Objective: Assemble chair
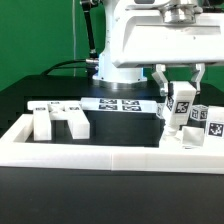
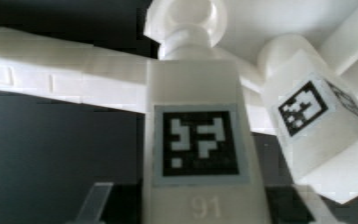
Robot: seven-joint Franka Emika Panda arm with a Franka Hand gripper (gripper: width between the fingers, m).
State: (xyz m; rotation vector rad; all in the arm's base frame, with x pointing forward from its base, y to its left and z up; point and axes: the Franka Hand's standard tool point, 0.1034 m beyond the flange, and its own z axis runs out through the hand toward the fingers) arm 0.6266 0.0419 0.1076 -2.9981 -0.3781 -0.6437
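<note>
My gripper hangs over the exterior view's right and is shut on a narrow white chair part with a black-and-white tag, held upright. In the wrist view this part runs straight out from between the fingers, its end against a rounded white peg. Just beside it stands a chunky group of tagged white chair pieces, one tag showing close by. One more loose white chair piece lies at the exterior view's left.
The marker board lies flat at the back middle. A long white border rail runs along the front and up both sides. The robot's base stands behind the board.
</note>
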